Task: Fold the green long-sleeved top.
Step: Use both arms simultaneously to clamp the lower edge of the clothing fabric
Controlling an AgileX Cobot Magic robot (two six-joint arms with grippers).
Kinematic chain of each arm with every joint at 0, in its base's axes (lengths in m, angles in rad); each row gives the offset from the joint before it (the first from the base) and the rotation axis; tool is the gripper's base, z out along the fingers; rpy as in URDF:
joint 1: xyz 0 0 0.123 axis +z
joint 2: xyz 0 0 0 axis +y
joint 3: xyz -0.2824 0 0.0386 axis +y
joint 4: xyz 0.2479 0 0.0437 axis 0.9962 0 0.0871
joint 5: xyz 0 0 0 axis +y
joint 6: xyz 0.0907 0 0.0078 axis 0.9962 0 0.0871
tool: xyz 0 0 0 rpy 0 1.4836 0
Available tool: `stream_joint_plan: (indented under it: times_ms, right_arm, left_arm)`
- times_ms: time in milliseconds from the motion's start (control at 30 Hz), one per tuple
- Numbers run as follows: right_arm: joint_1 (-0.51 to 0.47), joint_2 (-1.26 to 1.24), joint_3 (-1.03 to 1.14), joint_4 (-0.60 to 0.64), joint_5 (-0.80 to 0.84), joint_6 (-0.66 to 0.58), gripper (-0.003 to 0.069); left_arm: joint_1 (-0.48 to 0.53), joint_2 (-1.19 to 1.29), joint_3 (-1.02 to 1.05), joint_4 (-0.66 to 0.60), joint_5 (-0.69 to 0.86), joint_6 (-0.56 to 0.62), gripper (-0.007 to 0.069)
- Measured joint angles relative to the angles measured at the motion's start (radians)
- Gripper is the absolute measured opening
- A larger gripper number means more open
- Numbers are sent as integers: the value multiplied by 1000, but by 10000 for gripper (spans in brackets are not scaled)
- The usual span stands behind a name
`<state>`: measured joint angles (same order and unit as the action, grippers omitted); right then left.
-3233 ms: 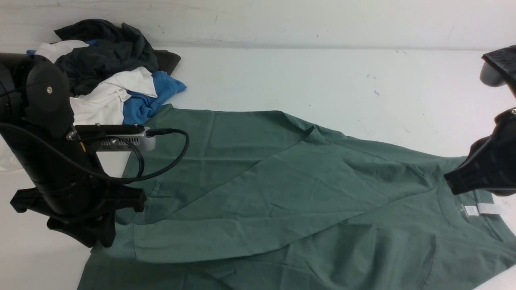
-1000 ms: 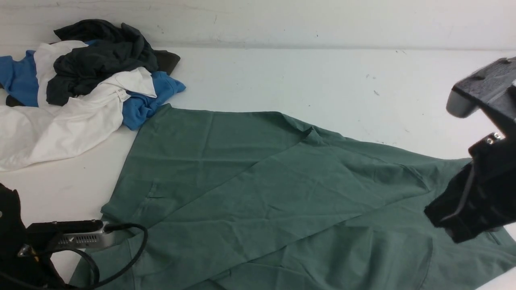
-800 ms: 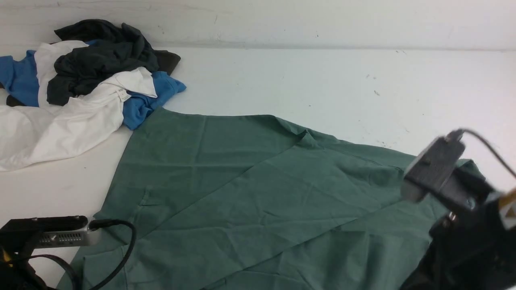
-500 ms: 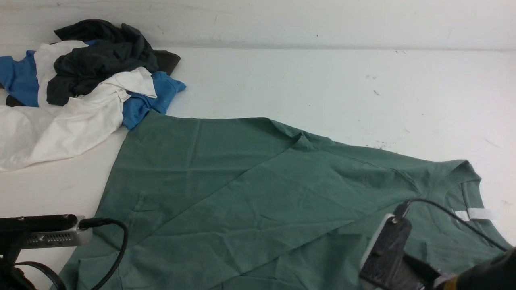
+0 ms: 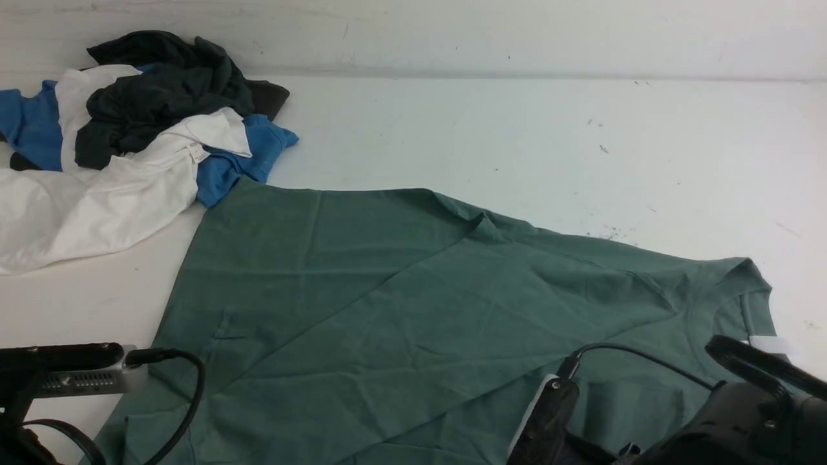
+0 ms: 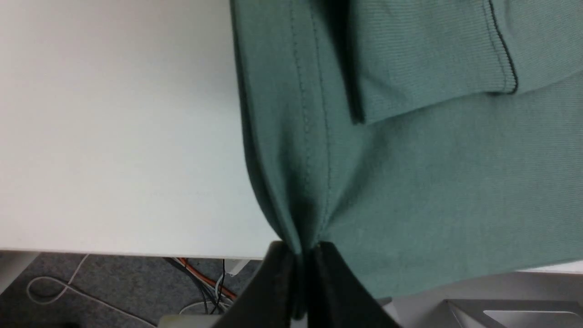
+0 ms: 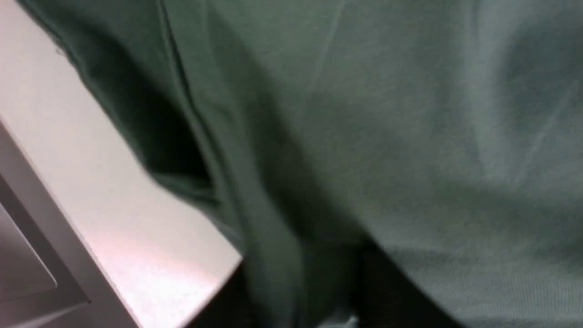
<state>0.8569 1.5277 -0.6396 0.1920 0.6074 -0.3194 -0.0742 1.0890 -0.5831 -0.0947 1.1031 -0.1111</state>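
The green long-sleeved top (image 5: 400, 303) lies spread across the white table, front up. Its neck and white label (image 5: 765, 344) are at the right, and one sleeve is folded diagonally over the body. My left gripper (image 6: 300, 257) is shut on the top's stitched hem at the table's near edge, with a ribbed cuff (image 6: 432, 54) lying close by. In the blurred right wrist view, green cloth (image 7: 387, 136) fills the picture and runs down between the dark fingers of my right gripper (image 7: 300, 300). How far its jaws stand apart is unclear. Both arms sit low at the front edge.
A heap of blue, white and dark charcoal garments (image 5: 129, 135) lies at the back left, touching the top's far corner. The left arm's wrist camera (image 5: 71, 374) and the right arm (image 5: 743, 420) show along the bottom. Cables (image 6: 200, 282) lie on the floor below the table edge.
My right arm has swung from the right edge down to the near bottom right, uncovering the top's far right corner. The top has slid slightly toward me and left. The left arm sank a little lower.
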Motion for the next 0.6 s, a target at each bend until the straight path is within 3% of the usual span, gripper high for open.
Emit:
stream_joint_plan:
  times_ms: [67, 167, 433, 600]
  right_arm:
    - [1, 0, 0, 2, 12, 0, 80]
    - [1, -19, 0, 4, 75, 5, 19]
    - [1, -251, 1, -18, 263, 44, 16]
    - [1, -389, -80, -215, 331, 207, 16]
  left_arm:
    - [0, -1, 0, -14, 0, -1, 19]
    - [0, -19, 0, -46, 15, 0, 19]
    - [0, -180, -37, -73, 116, -28, 19]
    - [0, -188, -194, -55, 129, -90, 19]
